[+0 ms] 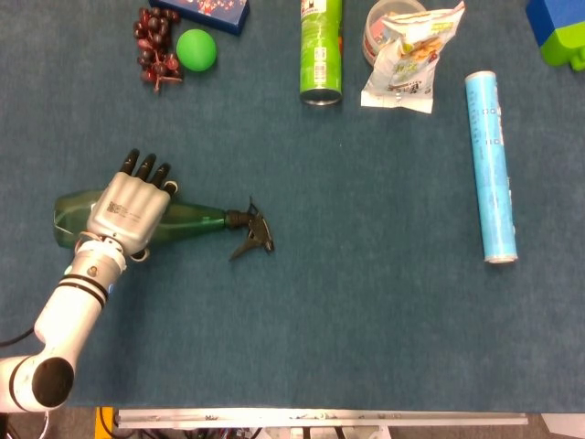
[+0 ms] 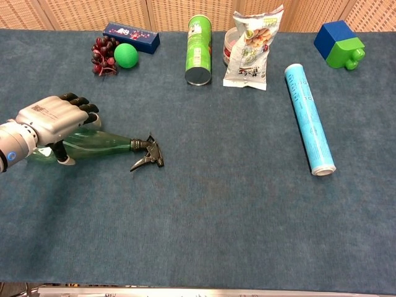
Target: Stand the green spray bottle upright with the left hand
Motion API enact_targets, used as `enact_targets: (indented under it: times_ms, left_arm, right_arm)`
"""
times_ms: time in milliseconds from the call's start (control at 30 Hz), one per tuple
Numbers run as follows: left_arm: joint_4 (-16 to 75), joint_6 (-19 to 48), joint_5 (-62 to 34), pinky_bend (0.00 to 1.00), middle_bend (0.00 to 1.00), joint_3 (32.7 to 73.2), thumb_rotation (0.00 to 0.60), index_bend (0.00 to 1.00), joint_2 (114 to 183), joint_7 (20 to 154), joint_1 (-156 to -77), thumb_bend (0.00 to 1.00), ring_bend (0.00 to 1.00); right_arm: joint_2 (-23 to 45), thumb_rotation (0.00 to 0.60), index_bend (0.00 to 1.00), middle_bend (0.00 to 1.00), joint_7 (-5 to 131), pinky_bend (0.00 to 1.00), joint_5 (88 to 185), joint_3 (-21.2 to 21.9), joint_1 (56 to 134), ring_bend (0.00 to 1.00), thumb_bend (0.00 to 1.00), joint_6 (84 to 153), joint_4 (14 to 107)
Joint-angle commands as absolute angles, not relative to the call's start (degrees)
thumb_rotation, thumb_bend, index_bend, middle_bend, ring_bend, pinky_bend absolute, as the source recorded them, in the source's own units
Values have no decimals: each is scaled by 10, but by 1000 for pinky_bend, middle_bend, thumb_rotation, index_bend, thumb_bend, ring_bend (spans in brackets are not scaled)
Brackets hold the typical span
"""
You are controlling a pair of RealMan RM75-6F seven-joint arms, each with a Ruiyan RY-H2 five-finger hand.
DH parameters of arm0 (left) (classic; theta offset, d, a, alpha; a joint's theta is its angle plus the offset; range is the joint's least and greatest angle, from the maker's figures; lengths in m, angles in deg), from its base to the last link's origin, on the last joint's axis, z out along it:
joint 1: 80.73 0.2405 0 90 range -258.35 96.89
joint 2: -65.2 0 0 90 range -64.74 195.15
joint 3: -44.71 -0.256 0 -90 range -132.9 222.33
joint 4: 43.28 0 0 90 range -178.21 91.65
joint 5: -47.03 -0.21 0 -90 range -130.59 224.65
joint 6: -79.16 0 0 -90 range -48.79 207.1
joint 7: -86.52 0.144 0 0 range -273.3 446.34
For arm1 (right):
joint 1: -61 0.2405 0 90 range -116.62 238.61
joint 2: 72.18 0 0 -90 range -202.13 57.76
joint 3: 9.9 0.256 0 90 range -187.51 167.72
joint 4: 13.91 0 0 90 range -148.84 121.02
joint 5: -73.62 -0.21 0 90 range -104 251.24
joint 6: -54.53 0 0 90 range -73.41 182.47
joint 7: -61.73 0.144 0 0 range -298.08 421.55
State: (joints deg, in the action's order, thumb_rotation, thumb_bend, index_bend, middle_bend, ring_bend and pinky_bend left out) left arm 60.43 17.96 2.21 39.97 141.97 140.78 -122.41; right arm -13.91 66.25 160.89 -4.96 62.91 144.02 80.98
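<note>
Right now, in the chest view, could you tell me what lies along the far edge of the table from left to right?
Grapes → green ball → green can → snack bag → blue-and-green block. The dark blue box overlaps the grapes and ball, so I left it out.

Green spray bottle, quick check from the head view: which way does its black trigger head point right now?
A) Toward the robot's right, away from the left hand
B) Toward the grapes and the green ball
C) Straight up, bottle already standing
A: the green spray bottle lies on its side, with the left hand over its body and its black trigger head at the end nearer the robot's right.
</note>
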Motion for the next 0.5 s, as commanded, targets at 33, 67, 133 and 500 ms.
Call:
enact_targets:
  times_ms: [33, 67, 133, 500]
  left_arm:
    - [603, 177, 30, 0, 156, 397, 600, 231, 1421, 1414, -1228, 0, 0]
    - [603, 176, 32, 0, 181, 396, 600, 246, 1422, 1415, -1229, 0, 1]
    - [603, 174, 31, 0, 228, 395, 600, 285, 1423, 1415, -1230, 0, 14]
    - [606, 153, 6, 0, 447, 392, 600, 493, 1424, 1399, -1223, 0, 134]
  right_arm:
    - [-139, 600, 499, 441, 662, 470, 1609, -50, 629, 409, 247, 1439, 810]
    - [-139, 600, 499, 441, 662, 470, 1609, -50, 630, 409, 247, 1439, 810]
    - [-139, 600, 499, 441, 661, 469, 1609, -50, 630, 409, 247, 1438, 810]
    - [-139, 600, 499, 441, 661, 470, 1608, -49, 630, 409, 247, 1437, 810]
